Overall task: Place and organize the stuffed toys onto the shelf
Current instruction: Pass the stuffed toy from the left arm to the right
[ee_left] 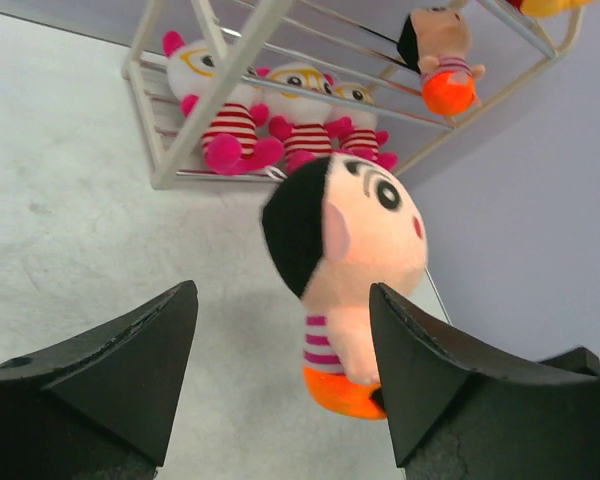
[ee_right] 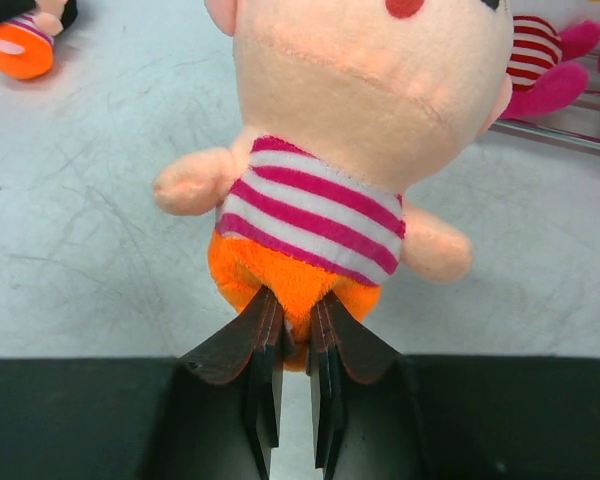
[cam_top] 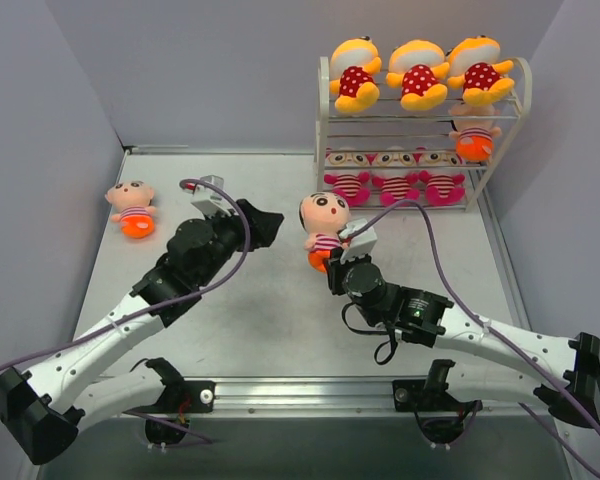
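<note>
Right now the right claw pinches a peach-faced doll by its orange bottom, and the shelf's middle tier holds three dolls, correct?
Not quite: the shelf's middle tier holds only one orange-bottomed doll, at its right end, as the top view shows. The right gripper does pinch a peach-faced doll by its orange bottom.

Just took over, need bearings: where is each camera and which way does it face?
Top external: above and behind the bases, facing down over the table to the shelf; both arms show, left gripper, right gripper.
Left wrist: on left arm, facing the held doll and shelf between its open fingers.
Right wrist: on right arm, close on the held doll; its shut fingers pinch the orange bottom.
Shared: all three show the held doll.
</note>
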Tool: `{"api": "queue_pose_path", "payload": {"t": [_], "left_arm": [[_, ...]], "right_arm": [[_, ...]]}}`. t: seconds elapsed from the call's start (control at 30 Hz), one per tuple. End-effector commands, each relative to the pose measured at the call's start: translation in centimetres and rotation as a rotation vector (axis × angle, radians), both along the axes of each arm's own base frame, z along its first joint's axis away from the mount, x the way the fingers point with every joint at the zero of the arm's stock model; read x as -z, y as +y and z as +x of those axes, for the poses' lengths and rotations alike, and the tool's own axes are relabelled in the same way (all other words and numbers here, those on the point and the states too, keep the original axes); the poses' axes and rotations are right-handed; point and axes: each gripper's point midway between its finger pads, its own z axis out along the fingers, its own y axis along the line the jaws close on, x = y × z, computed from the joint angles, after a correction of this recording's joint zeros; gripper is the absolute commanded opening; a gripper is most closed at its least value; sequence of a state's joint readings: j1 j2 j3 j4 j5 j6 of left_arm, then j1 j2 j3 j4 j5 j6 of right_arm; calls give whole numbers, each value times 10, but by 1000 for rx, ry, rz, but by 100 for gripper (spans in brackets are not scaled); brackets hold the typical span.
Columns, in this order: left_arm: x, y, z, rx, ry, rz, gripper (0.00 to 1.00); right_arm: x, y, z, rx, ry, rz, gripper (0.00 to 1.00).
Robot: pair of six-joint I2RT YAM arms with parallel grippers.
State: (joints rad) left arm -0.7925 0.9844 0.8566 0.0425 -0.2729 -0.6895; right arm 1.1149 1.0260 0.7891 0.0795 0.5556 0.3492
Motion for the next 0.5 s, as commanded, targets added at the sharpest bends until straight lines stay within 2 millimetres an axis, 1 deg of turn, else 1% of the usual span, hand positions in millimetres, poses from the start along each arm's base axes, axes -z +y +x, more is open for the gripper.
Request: {"api": "queue_pose_path", "payload": {"t": [0.0,0.03,0.07,0.1,0.13,0.17,0.2,0.23,0.3,0.33,0.4,0.43,0.47], "left_arm": [[-8,25,8,40,39,31,78],[-2,31,6,50,67,46,79],[-1,41,9,27,73,55,80],[1,53,13,-5,70,81,81],[5,64,10,-22,81,108,83],[5,71,9,-35,81,125,86],[2,83,12,-61,72,154,87],[8,92,8,-71,96,182,87],[6,104,7,-80,91,227,91],[12,118,6,-112,120,254,92],[17,125,2,-94,142,279,95],[24,137,1,-116,168,293,96],[28,141,-1,-120,176,301,96]], "right_arm": [[-13,-26,11,71,-36,-60,0],[-13,-30,13,79,-35,-67,0],[-10,-31,12,59,-17,-85,0],[-15,-39,21,88,-14,-80,0],[-14,-44,23,94,-4,-92,0],[-14,-47,26,90,7,-92,0],[-16,-58,33,122,9,-92,0],[-18,-64,36,137,13,-95,0],[-21,-75,41,161,11,-101,0],[-25,-86,46,193,13,-106,0],[-29,-96,52,206,18,-122,0],[-36,-107,57,239,19,-126,0],[-39,-112,60,253,20,-130,0]]}}
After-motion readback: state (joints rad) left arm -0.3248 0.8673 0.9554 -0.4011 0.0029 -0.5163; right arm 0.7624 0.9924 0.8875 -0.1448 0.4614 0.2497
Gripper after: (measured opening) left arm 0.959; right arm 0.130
